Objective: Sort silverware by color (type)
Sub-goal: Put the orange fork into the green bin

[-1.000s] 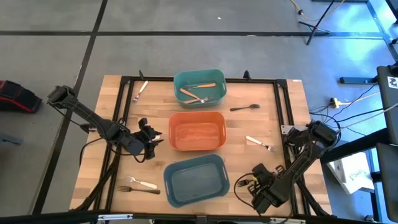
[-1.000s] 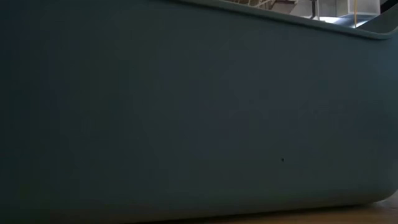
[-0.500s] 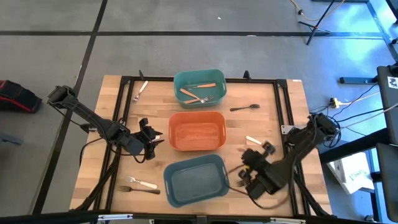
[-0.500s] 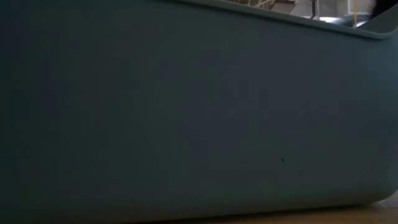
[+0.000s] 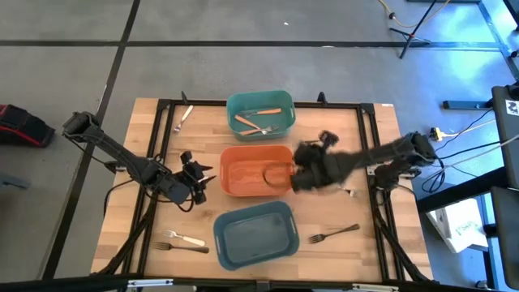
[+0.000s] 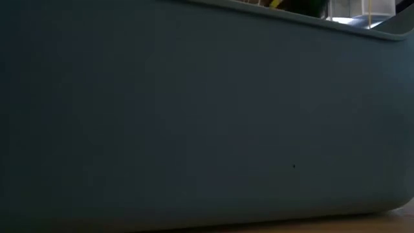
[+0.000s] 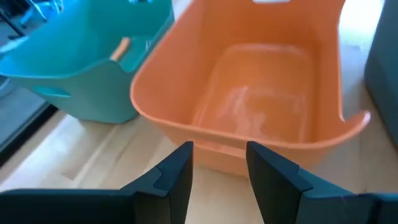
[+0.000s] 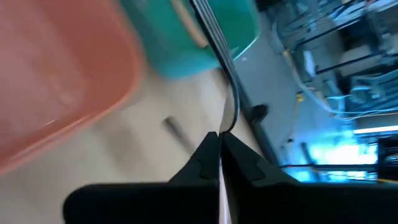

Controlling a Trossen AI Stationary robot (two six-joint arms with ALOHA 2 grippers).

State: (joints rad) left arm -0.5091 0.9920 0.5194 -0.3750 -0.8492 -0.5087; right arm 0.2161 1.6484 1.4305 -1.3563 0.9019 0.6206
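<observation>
My right gripper (image 5: pixel 298 175) is at the orange bin's (image 5: pixel 243 185) right rim, shut on nothing. My left gripper (image 5: pixel 197 180) waits open just left of that bin, facing its wall (image 7: pixel 217 168). The teal bin (image 5: pixel 280 101) holds brown-handled forks (image 5: pixel 258 113). A dark fork (image 5: pixel 334 234) lies flat on the table right of the blue-grey bin (image 5: pixel 243 253). A cream-handled fork (image 5: pixel 184 238) lies left of that bin, and another (image 5: pixel 184 116) left of the teal one.
The three bins stand in a row down the middle of the table. A cream-handled fork (image 5: pixel 350 193) shows partly under my right arm. The blue-grey bin's wall (image 6: pixel 194 116) fills the low view. A black frame (image 5: pixel 166 104) edges the table.
My right gripper has swept fast from the table's near right part, beside the blue-grey bin, toward the far edge and left, to the orange bin's right rim. The dark fork it was over stays lying on the table.
</observation>
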